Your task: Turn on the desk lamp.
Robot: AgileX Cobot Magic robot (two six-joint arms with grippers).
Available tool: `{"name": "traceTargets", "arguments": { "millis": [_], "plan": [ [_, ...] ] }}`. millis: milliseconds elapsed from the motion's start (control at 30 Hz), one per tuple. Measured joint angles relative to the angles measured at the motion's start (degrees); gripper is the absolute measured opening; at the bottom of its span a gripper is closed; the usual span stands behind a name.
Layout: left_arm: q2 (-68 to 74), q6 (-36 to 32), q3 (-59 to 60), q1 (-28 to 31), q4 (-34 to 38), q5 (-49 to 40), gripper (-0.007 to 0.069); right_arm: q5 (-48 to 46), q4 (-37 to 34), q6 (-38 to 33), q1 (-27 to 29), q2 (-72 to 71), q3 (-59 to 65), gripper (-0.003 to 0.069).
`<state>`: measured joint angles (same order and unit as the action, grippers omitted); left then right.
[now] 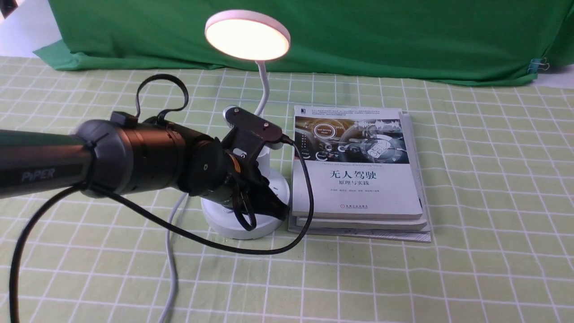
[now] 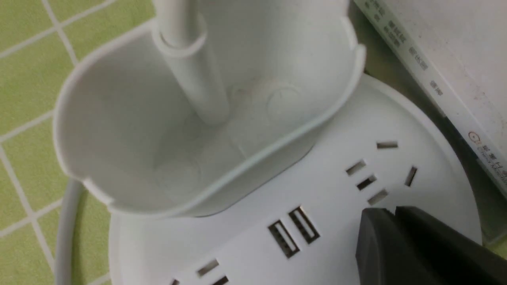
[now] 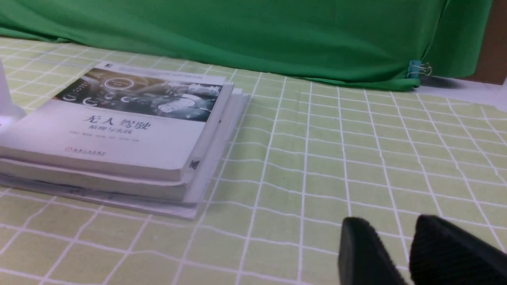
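The white desk lamp stands at the table's middle, its round disc head (image 1: 247, 39) glowing on a thin gooseneck (image 1: 264, 89). My left gripper (image 1: 276, 208) is shut and its tips are down on the right side of the round base (image 1: 233, 226). In the left wrist view the shut fingertips (image 2: 394, 211) rest on the base (image 2: 237, 237) beside the sockets, below the cup-shaped holder (image 2: 119, 130). No button shows; the fingers hide that spot. My right gripper (image 3: 396, 229) hovers well above bare tablecloth, jaws a little apart and empty, right of the books.
A stack of books (image 1: 358, 175) lies right against the lamp base; it also shows in the right wrist view (image 3: 119, 130). The lamp's white cord (image 1: 172, 251) runs toward the front edge. A green cloth (image 1: 358, 36) with a clip (image 1: 538, 66) backs the table.
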<state>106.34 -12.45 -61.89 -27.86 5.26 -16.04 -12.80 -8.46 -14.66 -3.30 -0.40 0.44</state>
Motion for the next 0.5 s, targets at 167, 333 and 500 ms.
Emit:
{"name": "traceTargets", "arguments": {
  "millis": [167,333,500],
  "plan": [
    [-3.25,1.98,0.6,0.0,-0.33,-4.78,0.0018,0.0,0.0,0.0,0.0,0.0,0.0,0.0245],
    [-11.56,5.25,1.35,0.0,-2.96,-8.11,0.0018,0.0,0.0,0.0,0.0,0.0,0.0,0.0245],
    [-21.4,7.99,2.64,0.0,-3.76,-9.51,0.0018,0.0,0.0,0.0,0.0,0.0,0.0,0.0245]
  ]
}}
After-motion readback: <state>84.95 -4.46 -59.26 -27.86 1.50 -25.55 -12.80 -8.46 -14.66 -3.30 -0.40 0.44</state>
